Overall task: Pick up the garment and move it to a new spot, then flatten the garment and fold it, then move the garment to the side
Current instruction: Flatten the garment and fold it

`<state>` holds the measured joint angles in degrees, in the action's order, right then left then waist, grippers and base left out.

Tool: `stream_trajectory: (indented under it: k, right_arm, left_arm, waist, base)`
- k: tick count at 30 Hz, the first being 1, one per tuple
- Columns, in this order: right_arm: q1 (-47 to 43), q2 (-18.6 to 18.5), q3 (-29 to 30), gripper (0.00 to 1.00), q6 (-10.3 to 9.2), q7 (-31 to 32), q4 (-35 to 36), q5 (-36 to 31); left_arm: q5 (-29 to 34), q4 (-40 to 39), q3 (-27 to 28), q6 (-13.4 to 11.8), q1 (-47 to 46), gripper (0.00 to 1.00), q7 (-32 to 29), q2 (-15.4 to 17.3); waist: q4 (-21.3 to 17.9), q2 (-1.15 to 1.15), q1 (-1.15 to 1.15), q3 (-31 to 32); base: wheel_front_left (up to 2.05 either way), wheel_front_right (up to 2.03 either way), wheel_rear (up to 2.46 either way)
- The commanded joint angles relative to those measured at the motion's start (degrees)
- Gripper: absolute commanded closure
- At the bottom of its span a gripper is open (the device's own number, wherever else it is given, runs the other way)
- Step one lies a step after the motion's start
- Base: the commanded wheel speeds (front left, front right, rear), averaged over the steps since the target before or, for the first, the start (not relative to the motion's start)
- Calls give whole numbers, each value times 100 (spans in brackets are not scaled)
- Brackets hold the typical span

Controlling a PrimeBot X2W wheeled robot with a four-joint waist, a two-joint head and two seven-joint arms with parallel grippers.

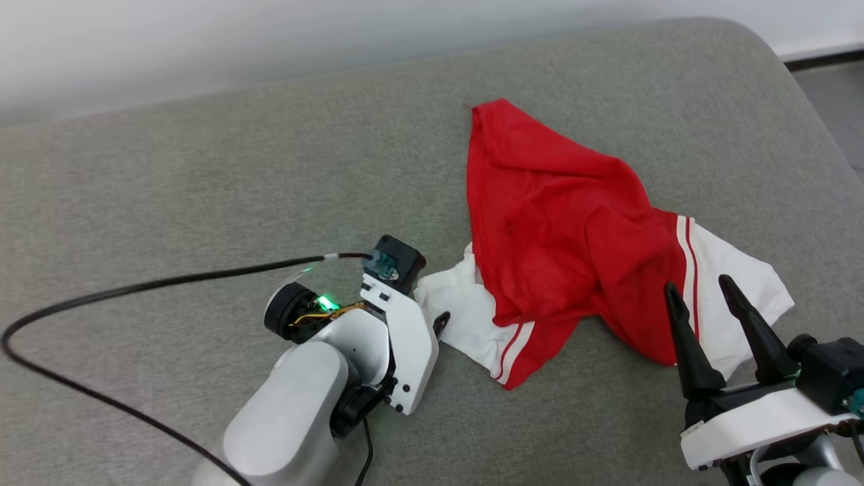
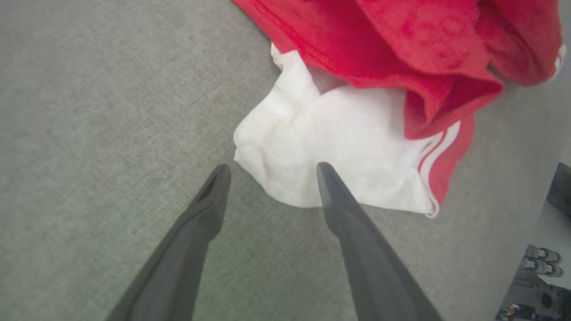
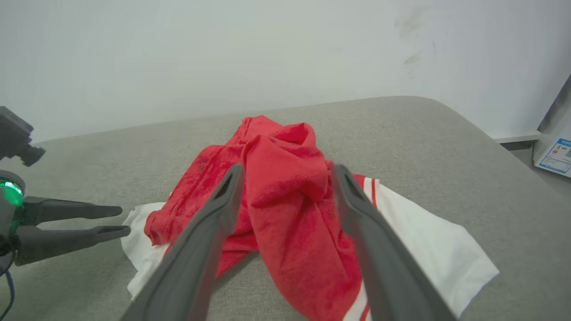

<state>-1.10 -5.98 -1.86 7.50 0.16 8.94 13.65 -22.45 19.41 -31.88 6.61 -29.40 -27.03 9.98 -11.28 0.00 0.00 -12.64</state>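
Crumpled bright red jersey shirt w/ white sleeves (image 1: 560,223) heaped on grey fabric cushion (image 1: 202,189), right of centre; left gripper (image 2: 273,170) & right gripper (image 1: 698,285) both spread wide, empty, at its near edges: pick-up step, next prob. needs jaws closing on cloth.

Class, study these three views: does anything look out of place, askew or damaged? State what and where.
The garment lies crumpled on the grey upholstered surface: its red body is bunched and folded over itself, with a white sleeve poking out at each side. No spill or damage is visible.
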Motion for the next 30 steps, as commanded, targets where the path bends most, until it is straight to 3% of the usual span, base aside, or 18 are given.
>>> stream_trajectory:
  k: [1, 8, 10, 11, 15, 22, 30]
  right_arm:
    - [101, 48, -21, 0, -2, -60, -60, 25]
    - [252, 51, -121, 0, -2, -220, -231, 66]
    - [289, 66, -138, 0, -1, -250, -260, 83]
    - [301, 74, -156, 0, -1, -262, -283, 100]
    - [321, 92, -179, 0, -2, -282, -354, 151]
    - [219, 97, -127, 0, -1, -273, -507, 246]
    - [78, 22, 97, 0, -1, -117, -464, 275]
  left_arm:
    - [-19, 132, -100, 36, -127, 0, -154, 38]
    - [-420, 715, -701, 89, -185, 0, -1130, 56]
    - [-532, 813, -912, 99, -180, 62, -1414, 105]
    - [-598, 808, -986, 101, -196, 100, -1452, 117]
    - [-694, 767, -1077, 97, -300, 100, -1326, 191]
    - [-599, 404, -714, -78, -249, 100, -334, 520]
    - [-753, -724, -144, -686, 641, 100, 198, 1147]
  waist:
    - [-130, 0, 0, -164]
    - [-218, 0, 0, -337]
    - [-228, 0, 0, -362]
    - [-234, 0, 0, -370]
    - [-245, 0, 0, -370]
    - [-183, 0, 0, -149]
    - [132, 0, 0, 133]
  base:
    - [0, 0, 0]
    - [0, 0, 0]
    - [0, 0, 0]
    - [0, 0, 0]
    - [0, 0, 0]
    - [0, 0, 0]
    - [0, 0, 0]
